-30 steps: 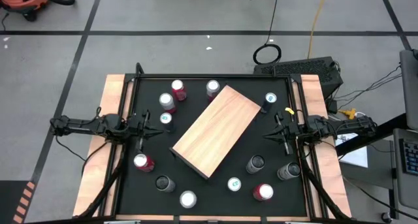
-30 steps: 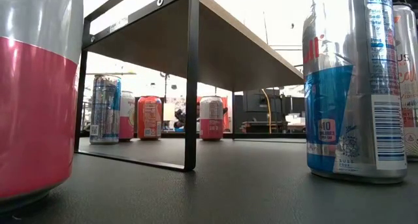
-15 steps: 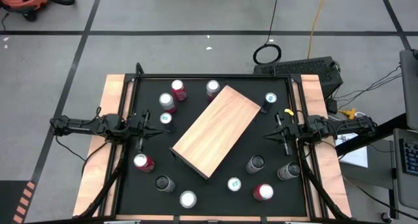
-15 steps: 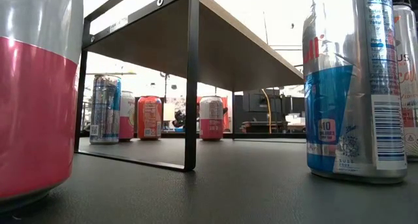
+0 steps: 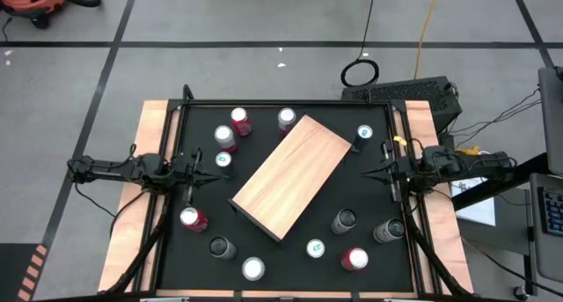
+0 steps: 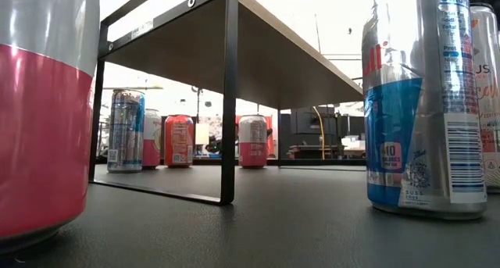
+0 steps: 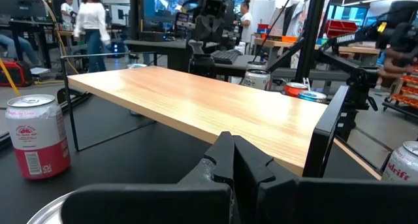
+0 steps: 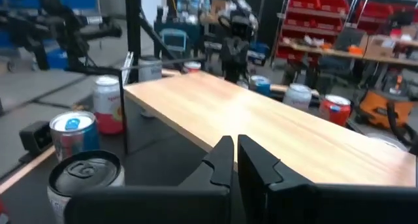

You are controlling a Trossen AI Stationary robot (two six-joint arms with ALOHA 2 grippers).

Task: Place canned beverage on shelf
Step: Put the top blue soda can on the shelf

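Tan wooden shelf [image 5: 290, 175] runs diagonally, between my end effectors. My right end effector [image 5: 388, 173], fingers pressed together, holds nothing; nearest can [image 5: 364, 134] stands just beyond it. My left end effector [image 5: 190, 174], likewise closed, waits opposite.

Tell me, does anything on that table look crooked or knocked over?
The wooden shelf sits diagonally across the black table instead of square with its edges. Otherwise nothing stands out: the cans around it all stand upright, nothing is spilled, and the shelf's top is bare.

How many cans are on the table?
12 cans. Four stand far-left of the shelf. One far-right. Three near-left. Four near-right. The shelf could hide more.
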